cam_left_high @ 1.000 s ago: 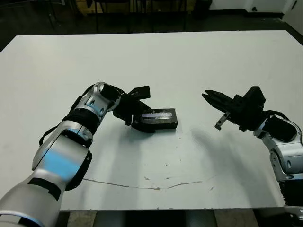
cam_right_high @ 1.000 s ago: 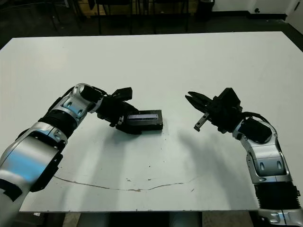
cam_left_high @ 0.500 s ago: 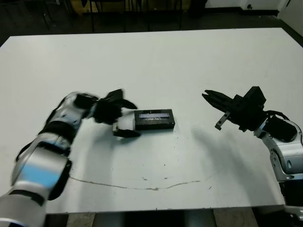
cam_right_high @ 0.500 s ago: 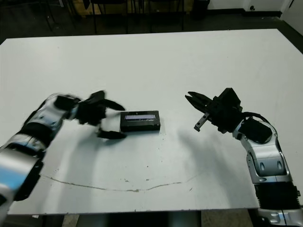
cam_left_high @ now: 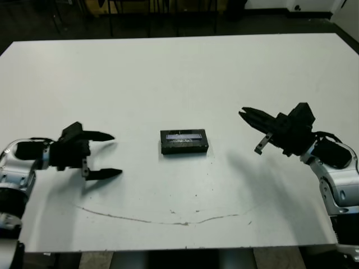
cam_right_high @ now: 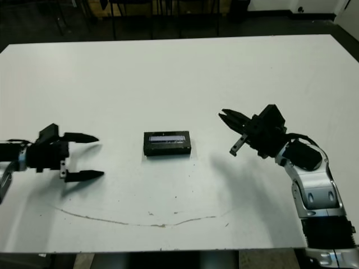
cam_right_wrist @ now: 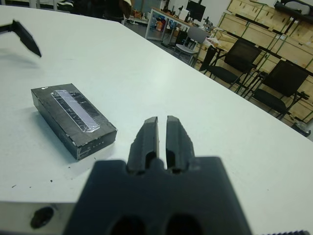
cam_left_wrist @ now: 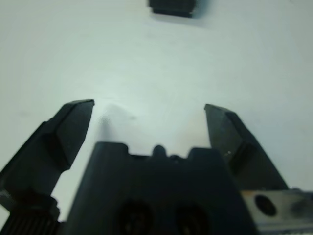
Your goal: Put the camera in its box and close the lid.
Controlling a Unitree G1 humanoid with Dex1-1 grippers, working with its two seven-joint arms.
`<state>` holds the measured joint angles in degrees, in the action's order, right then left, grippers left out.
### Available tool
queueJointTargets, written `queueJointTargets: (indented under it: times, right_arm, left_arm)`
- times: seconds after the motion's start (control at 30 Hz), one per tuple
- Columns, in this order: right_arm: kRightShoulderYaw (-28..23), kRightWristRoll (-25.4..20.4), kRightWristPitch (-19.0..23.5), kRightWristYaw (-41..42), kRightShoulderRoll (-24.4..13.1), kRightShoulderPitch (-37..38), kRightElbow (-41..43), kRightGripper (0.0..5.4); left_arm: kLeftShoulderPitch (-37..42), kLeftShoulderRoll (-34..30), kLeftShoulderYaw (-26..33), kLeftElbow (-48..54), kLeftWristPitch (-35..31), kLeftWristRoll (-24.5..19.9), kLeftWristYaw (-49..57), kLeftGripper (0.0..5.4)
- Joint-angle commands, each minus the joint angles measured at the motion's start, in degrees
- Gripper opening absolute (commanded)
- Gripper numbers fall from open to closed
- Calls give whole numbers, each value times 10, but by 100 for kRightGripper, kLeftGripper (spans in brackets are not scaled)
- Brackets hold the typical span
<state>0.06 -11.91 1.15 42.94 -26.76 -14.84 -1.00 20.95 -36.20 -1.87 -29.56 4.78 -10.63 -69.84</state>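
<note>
The black box [cam_left_high: 184,141] lies flat at the middle of the table with the lid [cam_left_high: 183,135] on top, its pale stripe facing up. The camera is out of view. My left gripper [cam_left_high: 116,154] hovers well to the left of the box, open, with nothing between its fingers; the box's end [cam_left_wrist: 172,7] shows far off in the left wrist view. To the right of the box my right gripper [cam_left_high: 243,112] is shut and empty, pointing toward the box [cam_right_wrist: 73,120], with a clear gap between them.
A thin dark scratch line [cam_left_high: 168,218] runs across the table near its front edge. Black chairs [cam_right_wrist: 244,58] and wooden crates [cam_right_wrist: 254,17] stand beyond the far side of the table.
My left gripper let go of the box's left end and drew back far to the left, open. The box settled square on the table. The right arm stayed put.
</note>
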Motion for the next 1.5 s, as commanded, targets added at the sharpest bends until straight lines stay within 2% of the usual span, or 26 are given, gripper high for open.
queueJointTargets:
  times: [0.03, 0.17, 0.27, 0.37, 0.6, 0.7, 0.8, 0.93, 1.2, 1.33, 1.5]
  right_arm:
    - [3, 4, 14, -5, -3, 14, 4, 0]
    - [2, 10, 13, -16, -3, 18, 9, 0]
    - [2, 12, 6, -19, -2, 19, 9, 0]
    - [2, 16, 7, -25, -1, 21, 13, 0]
    - [1, 21, 17, -42, -1, 29, 30, 0]
    - [2, 24, 20, -48, -3, 33, 36, 0]
    - [1, 22, 23, -49, -2, 34, 39, 0]
    - [3, 21, 27, -51, -2, 36, 45, 0]
    - [2, 13, 28, -46, -1, 37, 43, 0]
    - [3, 12, 17, -41, 0, 35, 36, 0]
    - [2, 8, 28, -40, 1, 35, 36, 0]
  left_arm:
    - [-47, 44, 51, 122, -71, -30, 132, 510]
    - [-85, 150, 73, 273, -114, -66, 298, 439]
    - [-92, 218, 46, 376, -165, -54, 408, 384]
    - [-87, 262, 8, 420, -197, -45, 465, 326]
    - [-52, 346, -79, 397, -228, -11, 532, 189]
    - [-44, 362, -106, 362, -229, 18, 548, 132]
    - [-40, 372, -135, 345, -268, 50, 569, 75]
    - [-39, 380, -153, 307, -294, 65, 573, 1]
    - [-53, 396, -146, 239, -318, 82, 601, 1]
    - [-51, 396, -133, 206, -326, 77, 594, 1]
    - [-48, 387, -125, 184, -342, 76, 580, 1]
